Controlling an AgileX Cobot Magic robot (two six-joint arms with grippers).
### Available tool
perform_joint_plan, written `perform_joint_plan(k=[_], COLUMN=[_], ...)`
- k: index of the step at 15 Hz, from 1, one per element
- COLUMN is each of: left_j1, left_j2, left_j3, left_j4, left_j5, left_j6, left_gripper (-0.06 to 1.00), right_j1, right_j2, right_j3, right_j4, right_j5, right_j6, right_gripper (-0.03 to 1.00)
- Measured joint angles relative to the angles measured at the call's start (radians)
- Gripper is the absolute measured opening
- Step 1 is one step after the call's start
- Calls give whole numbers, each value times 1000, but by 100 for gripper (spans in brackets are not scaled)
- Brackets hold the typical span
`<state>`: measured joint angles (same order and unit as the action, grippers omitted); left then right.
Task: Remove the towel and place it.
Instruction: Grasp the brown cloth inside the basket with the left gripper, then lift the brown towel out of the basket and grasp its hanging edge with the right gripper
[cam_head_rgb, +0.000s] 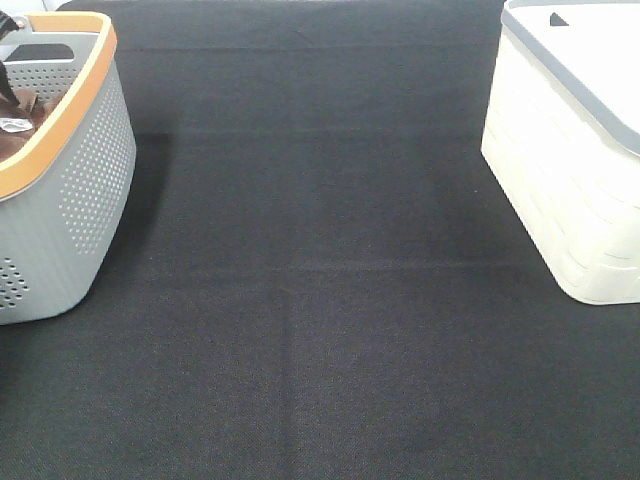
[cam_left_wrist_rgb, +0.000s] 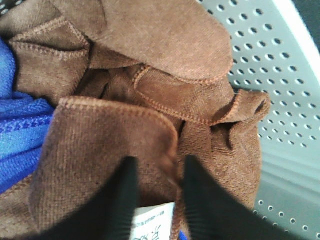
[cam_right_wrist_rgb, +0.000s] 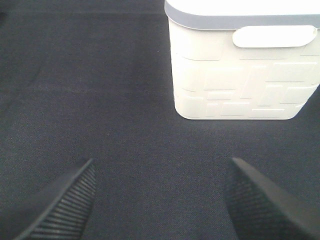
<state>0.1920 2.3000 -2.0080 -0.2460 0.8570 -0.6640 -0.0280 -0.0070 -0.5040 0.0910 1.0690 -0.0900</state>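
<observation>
A grey basket (cam_head_rgb: 90, 170) with an orange rim stands at the left edge of the black mat (cam_head_rgb: 320, 300), and a white bin (cam_head_rgb: 560, 180) stands well apart at the right, with bare mat between them. The towel (cam_left_wrist_rgb: 100, 150) lies inside the basket, crumpled against its perforated wall (cam_left_wrist_rgb: 280, 75). A blue cloth (cam_left_wrist_rgb: 20, 130) is pressed beside it and more brown folds (cam_left_wrist_rgb: 165, 35) are heaped around it, so its outline is hard to follow. It is reddish-brown, fine-ribbed and soft, with a stitched hem that curls over at the edges and a small white tag (cam_left_wrist_rgb: 152, 217). The left gripper (cam_left_wrist_rgb: 156, 195) is down in the basket, its fingers (cam_left_wrist_rgb: 120, 200) set narrowly on either side of the hem and tag. Whether they already pinch the cloth cannot be told. The right gripper (cam_right_wrist_rgb: 162, 200) hangs over the mat near the bin, spread wide and holding nothing.
</observation>
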Motion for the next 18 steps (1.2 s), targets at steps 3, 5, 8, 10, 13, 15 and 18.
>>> perform_joint_plan(k=[3, 5, 8, 10, 13, 15, 18], left_j1=[0, 0, 0, 0, 0, 0, 0], left_j2=[0, 0, 0, 0, 0, -14, -71], left_j3=[-14, -66, -144, -250, -444, -517, -613], left_j4=[0, 16, 39, 65, 37, -86, -185], left_j5=[10, 80, 169, 263, 352, 355, 357], left_j6=[0, 46, 114, 187, 318, 376, 432], left_gripper=[0, 0, 0, 0, 0, 0, 0], right_j1=[0, 0, 0, 0, 0, 0, 0], right_j2=[0, 0, 0, 0, 0, 0, 0], right_j3=[0, 0, 0, 0, 0, 0, 0], right_j4=[0, 0, 0, 0, 0, 0, 12], right_j5=[0, 0, 0, 0, 0, 0, 0], right_j6=[0, 0, 0, 0, 0, 0, 0], right_gripper=[69, 69, 69, 69, 69, 69, 69])
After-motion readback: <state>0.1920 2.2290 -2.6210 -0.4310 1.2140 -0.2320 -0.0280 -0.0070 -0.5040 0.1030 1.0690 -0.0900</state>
